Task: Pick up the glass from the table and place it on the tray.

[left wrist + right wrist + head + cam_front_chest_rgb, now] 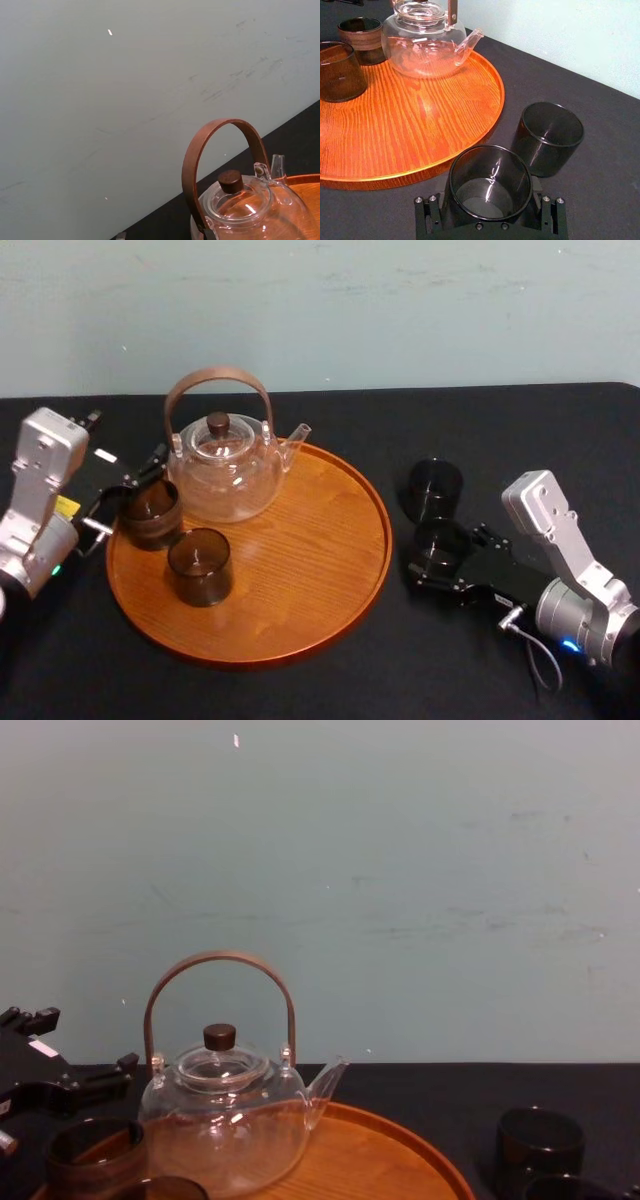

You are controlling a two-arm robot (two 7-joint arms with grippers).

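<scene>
The right gripper [445,554] is reaching in low over the black table [520,425] on the robot's right. It is surrounding the glass [489,186], a dark see-through tumbler, with its jaws open at 2 opposite sides. The glass is sitting upright at table level, just beside the right rim of the tray [300,540] and not on it. A second dark tumbler [551,134] is standing just behind it, farther from the robot, also off the tray, and the 2 are nearly touching.

The round orange-brown tray is carrying 3 things. A clear teapot [225,465] with a brown hoop handle and a dark lid knob is sitting at its back left, spout pointing right. A brown-banded cup [150,512] is resting at the left rim. A smoky glass [200,565] is standing just in front of that cup, nearer the robot.

The left gripper [128,492] is hanging at the tray's left edge, above and clear of the banded cup. It is standing open, not clasping that cup.
</scene>
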